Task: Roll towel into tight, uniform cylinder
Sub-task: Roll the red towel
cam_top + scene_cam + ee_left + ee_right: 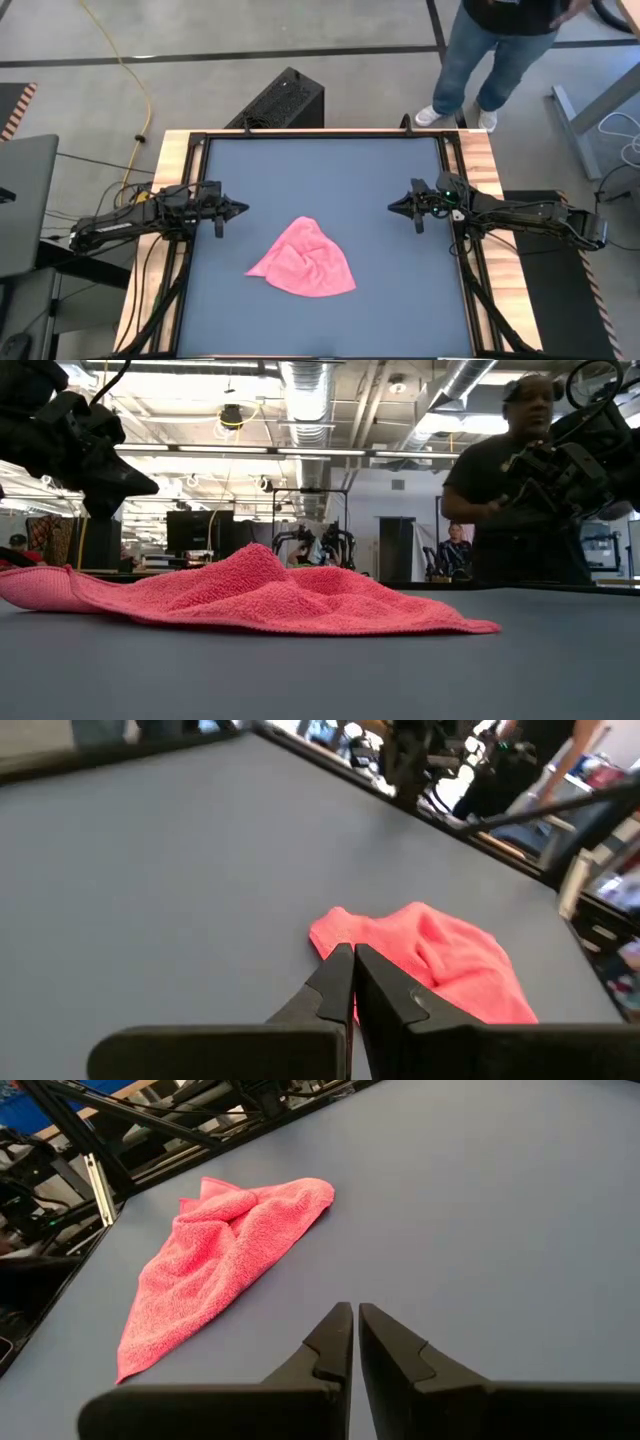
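The pink towel (305, 260) lies crumpled in a loose heap on the dark grey tabletop (320, 170), near its middle and toward the near edge. It also shows in the low view (250, 595), the left wrist view (440, 960) and the right wrist view (220, 1250). My left gripper (243, 209) hovers at the table's left side, shut and empty, above the table and clear of the towel. My right gripper (391, 206) hovers at the table's right side, slightly open and empty, also clear of the towel.
A person (500, 50) stands beyond the table's far right corner and shows in the low view (520, 490). Wooden rails (160, 170) and black frame bars run along the table's sides. Bare tabletop lies all round the towel.
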Robot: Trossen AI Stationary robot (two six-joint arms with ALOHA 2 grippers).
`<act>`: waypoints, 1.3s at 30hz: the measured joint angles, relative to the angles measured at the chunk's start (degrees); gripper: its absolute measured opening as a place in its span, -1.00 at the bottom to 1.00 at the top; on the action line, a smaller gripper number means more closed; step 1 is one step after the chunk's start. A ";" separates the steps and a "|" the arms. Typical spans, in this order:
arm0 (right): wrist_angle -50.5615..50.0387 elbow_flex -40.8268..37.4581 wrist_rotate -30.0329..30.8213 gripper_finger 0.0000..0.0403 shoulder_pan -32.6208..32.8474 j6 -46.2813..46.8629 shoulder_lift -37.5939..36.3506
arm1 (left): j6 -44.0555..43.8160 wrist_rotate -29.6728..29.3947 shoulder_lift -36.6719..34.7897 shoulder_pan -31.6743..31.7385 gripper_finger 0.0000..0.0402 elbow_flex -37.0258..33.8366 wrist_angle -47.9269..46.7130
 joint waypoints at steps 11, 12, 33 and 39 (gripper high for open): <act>0.01 0.00 0.00 -0.75 0.00 0.02 -0.01 | -2.51 -2.46 0.00 0.00 -1.00 -0.04 0.42; 0.00 0.00 0.00 -0.75 -0.01 0.01 -0.01 | -4.01 -2.46 0.00 0.00 -1.00 -0.04 0.43; 19.35 5.31 2.06 -0.75 5.23 11.10 0.98 | -12.39 10.80 5.19 -5.98 -1.00 -4.63 25.82; 15.79 15.20 13.96 -0.75 21.38 -2.62 8.74 | -2.87 8.44 17.83 -14.54 -1.00 -0.43 25.48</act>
